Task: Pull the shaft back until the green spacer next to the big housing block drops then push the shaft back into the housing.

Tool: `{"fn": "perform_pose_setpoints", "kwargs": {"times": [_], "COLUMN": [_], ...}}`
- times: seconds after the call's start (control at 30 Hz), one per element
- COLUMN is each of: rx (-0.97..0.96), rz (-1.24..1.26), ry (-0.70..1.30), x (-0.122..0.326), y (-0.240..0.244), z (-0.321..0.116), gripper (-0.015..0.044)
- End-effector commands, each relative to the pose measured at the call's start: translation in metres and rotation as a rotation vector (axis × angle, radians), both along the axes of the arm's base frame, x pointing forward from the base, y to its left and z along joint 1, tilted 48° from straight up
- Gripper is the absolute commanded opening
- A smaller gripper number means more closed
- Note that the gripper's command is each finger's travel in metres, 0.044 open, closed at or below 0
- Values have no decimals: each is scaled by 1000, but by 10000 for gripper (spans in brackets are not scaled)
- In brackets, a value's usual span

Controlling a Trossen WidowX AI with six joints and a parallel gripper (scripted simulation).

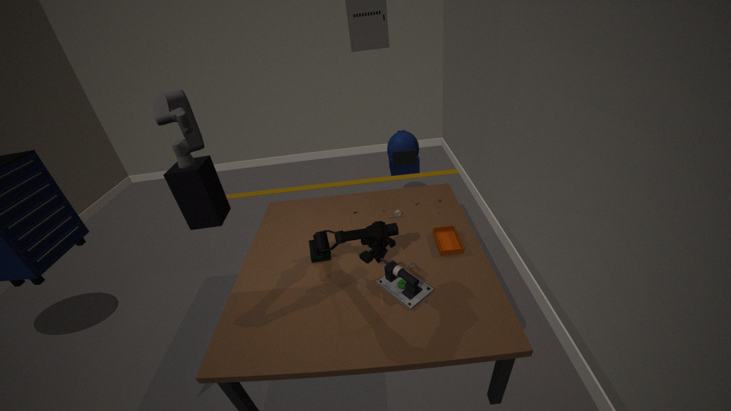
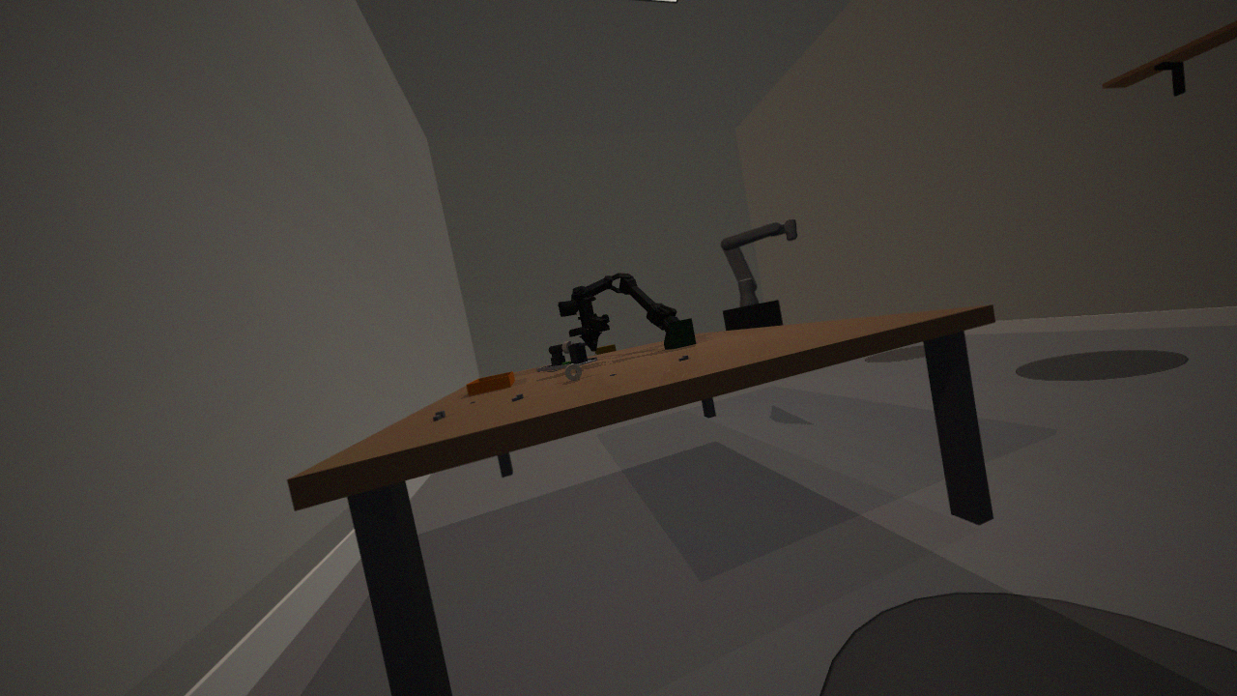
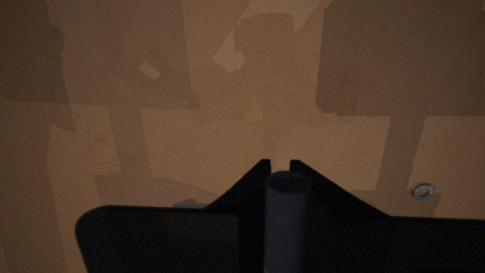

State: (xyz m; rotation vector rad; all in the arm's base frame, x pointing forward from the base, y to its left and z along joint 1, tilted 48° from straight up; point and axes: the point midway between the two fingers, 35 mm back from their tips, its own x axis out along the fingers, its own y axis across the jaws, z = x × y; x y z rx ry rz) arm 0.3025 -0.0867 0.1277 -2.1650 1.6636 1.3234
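grip: the gripper (image 3: 280, 167) is clamped on the shaft (image 3: 285, 212), whose grey round end fills the low centre of the wrist frame between the two dark fingers.
green spacer: the green spacer (image 1: 401, 283) shows just right of centre in the top frame, lying on the grey base plate (image 1: 389, 285) between the small support and the big housing block (image 1: 413, 290) (off the shaft by the look of it, though too small to be sure).
white spacer: a pale spacer (image 1: 394, 268) sits on the shaft at the near support, up and left of the green one.
risk, overpull: any further draw back would likely free the pale spacer too, which the task forbids.
risk, reinsertion: the green spacer lies close to the shaft's line; pushed forward, the tip could catch it and jam short of the housing.
risk, alignment: a slight tilt in the clamped shaft could make it miss the bore.
stray part: a washer (image 3: 423, 191) lies on the table (image 3: 227, 133), lower right of the wrist frame, well apart.
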Motion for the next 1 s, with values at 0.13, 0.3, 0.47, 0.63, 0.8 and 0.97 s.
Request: {"fn": "perform_pose_setpoints", "kwargs": {"times": [0.13, 0.3, 0.47, 0.63, 0.8, 0.97], "rx": [-6, -6, -6, -6, -6, -6], "rz": [-1, -1, -1, -1, -1, -1], "ry": [-2, -2, -2, -2, -2, -2], "x": [2, 3, 3, 4, 5, 6], "y": [-2, -3, -4, -5, -6, -6], "z": [3, 4, 5, 6, 7, 8], "gripper": [0, 0, 0, 0, 0, 0]}}
